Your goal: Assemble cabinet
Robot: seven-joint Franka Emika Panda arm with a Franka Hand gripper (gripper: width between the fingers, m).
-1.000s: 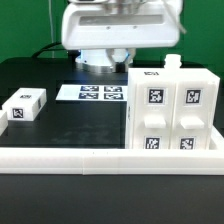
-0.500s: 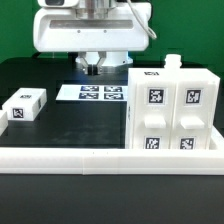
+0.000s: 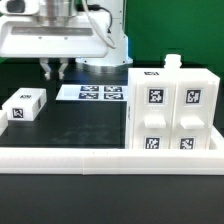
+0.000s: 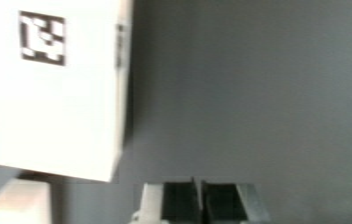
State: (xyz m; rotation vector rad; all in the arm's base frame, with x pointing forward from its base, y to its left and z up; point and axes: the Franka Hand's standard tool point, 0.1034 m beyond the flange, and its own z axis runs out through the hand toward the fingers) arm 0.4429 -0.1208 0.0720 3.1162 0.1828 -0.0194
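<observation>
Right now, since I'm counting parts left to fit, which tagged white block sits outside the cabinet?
The lone block at the exterior view's left, standing apart on the dark surface; the two tagged panels sit in the cabinet.

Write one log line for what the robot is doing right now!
claw: shut, empty, hovering near block, not touching | block: loose, apart from cabinet | cabinet: standing, exterior view's right
</observation>
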